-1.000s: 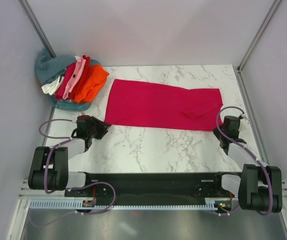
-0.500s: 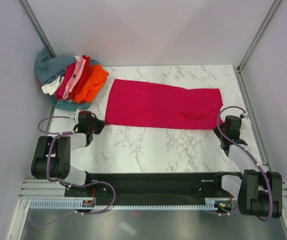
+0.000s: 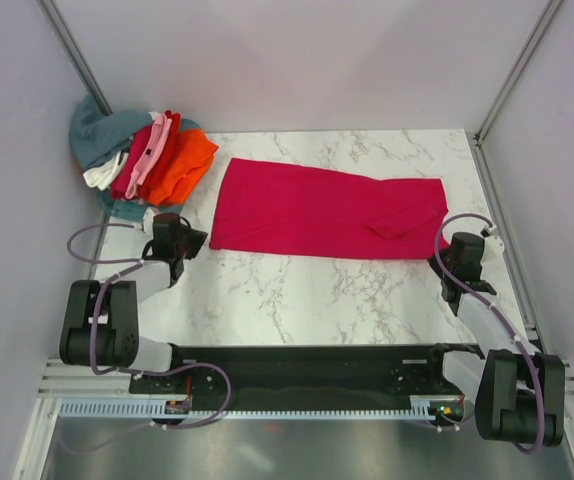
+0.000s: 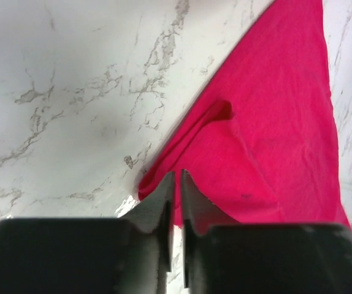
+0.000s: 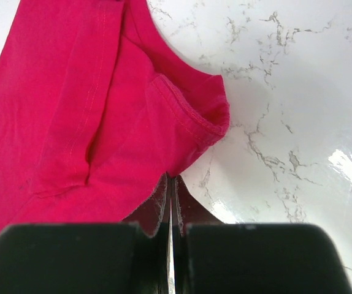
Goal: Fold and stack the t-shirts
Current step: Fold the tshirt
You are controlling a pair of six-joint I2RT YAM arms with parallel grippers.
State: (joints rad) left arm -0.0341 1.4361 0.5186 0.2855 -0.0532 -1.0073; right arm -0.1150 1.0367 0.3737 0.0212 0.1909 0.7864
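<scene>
Top external view: a crimson t-shirt [image 3: 317, 208] lies folded into a long band across the middle of the marble table [image 3: 317, 295], running from left of centre to the right side. At the upper left corner of the table sits a loose pile of t-shirts [image 3: 147, 165], with an orange one [image 3: 189, 160] on its right, a pink one [image 3: 153, 145] across the middle, a white one [image 3: 102, 176] at the left and a teal-grey one [image 3: 95, 130] at the back. The left gripper [image 3: 199, 241] is low at the crimson shirt's lower left corner, just below the pile. The right gripper [image 3: 447, 259] is low at the shirt's lower right corner.

Left wrist view: the left gripper [image 4: 175, 179] has its fingers [image 4: 157, 202] drawn almost together, with only a thin slit between them. Their tips hover just short of the rounded corner of the crimson t-shirt [image 4: 268, 135], which spreads to the upper right over the marble. Red shows in the slit, but no cloth is pinched there.

Right wrist view: the right gripper [image 5: 170, 180] is closed to a hairline gap. Its tips sit at the hem of the crimson t-shirt [image 5: 72, 104], just below a folded sleeve edge, and the cloth fills the upper left. Whether the fingers [image 5: 191, 205] have hold of the hem is unclear.
</scene>
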